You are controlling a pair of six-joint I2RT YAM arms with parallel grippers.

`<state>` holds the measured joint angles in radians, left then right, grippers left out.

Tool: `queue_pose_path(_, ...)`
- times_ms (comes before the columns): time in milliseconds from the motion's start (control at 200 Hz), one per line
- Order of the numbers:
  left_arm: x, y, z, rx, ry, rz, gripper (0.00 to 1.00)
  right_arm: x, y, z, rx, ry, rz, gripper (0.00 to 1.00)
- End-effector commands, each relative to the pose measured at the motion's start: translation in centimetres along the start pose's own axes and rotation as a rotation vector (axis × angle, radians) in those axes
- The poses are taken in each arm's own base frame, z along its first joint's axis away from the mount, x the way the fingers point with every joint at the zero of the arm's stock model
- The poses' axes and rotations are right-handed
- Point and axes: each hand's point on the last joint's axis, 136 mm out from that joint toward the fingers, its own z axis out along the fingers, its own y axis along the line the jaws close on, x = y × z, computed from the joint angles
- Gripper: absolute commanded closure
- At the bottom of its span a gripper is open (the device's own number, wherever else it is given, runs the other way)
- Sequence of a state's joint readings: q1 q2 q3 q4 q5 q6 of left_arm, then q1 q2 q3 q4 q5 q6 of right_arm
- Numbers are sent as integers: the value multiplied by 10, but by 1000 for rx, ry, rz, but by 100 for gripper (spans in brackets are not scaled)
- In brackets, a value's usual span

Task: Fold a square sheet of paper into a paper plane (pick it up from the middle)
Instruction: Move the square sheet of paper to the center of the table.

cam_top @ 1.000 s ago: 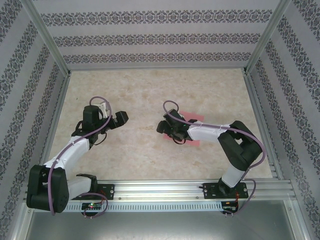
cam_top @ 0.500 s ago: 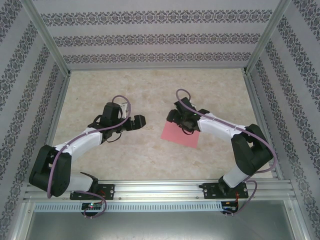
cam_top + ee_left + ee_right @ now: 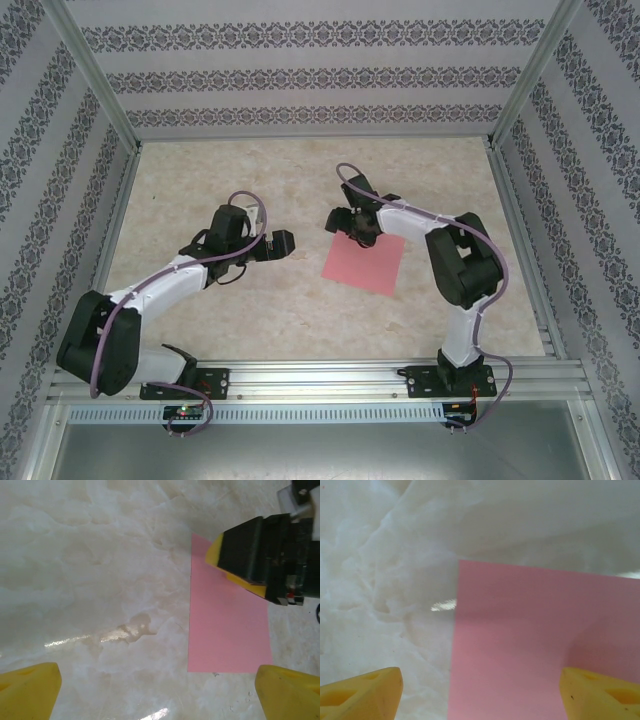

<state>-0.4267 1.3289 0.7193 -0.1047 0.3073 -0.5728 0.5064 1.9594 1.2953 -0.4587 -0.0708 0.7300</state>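
Note:
The square sheet of paper point(image 3: 368, 265) is plain pink and lies flat and unfolded on the marble table; the paper plane is out of view. My right gripper point(image 3: 343, 224) hovers over the sheet's far left corner, open. From its wrist view the sheet point(image 3: 535, 645) fills the lower right, one yellow fingertip point(image 3: 602, 692) over the paper and the other point(image 3: 362, 692) over bare table. My left gripper point(image 3: 285, 243) stands open to the left of the sheet. Its wrist view has the sheet point(image 3: 227, 625) ahead on the right, and the right gripper point(image 3: 250, 555) above it.
The marble tabletop point(image 3: 250, 180) is walled by patterned panels and metal posts point(image 3: 95, 75). An aluminium rail point(image 3: 320, 375) with both arm bases runs along the near edge. Bare table lies beyond and to the left of the sheet.
My right gripper has drawn back from over the sheet's middle to its far left corner, uncovering the paper. My left arm has reached out to the right, toward the sheet.

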Motion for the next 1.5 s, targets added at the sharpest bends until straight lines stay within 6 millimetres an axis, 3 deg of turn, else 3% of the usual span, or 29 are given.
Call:
queue_pose_path(0, -7, -1, -10, -27, -35, 46, 0, 17, 14, 13, 7, 76, -82, 18)
queue_pose_path(265, -14, 4, -21, -70, -93, 72, 0, 59, 48, 29, -53, 177, -191, 20)
queue_pose_path(360, -16, 4, -22, -74, -107, 74, 0, 61, 54, 23, -52, 167, -210, 20)
queue_pose_path(525, -20, 6, -21, -72, -138, 45, 0, 31, 64, -25, -45, 41, -249, 17)
queue_pose_path(659, -28, 5, -26, -81, -184, 26, 0, 2, 40, -71, 81, -134, -243, 2)
queue_pose_path(829, -39, 3, -34, -82, -244, 49, 0, -14, 14, -105, 151, -290, -333, 2)
queue_pose_path(954, -40, -3, -34, -50, -244, 67, 0, 1, -17, -92, 181, -138, -286, 2)
queue_pose_path(1079, -32, -4, -25, -43, -181, 55, 0, 23, -27, -71, 191, -34, -268, 2)
queue_pose_path(1249, -23, -6, -15, -6, -131, 48, 0, 40, -25, -52, 238, 18, -327, 2)
queue_pose_path(1494, -15, -9, -3, 23, -70, 38, 0, 47, -17, -34, 257, 66, -349, 3)
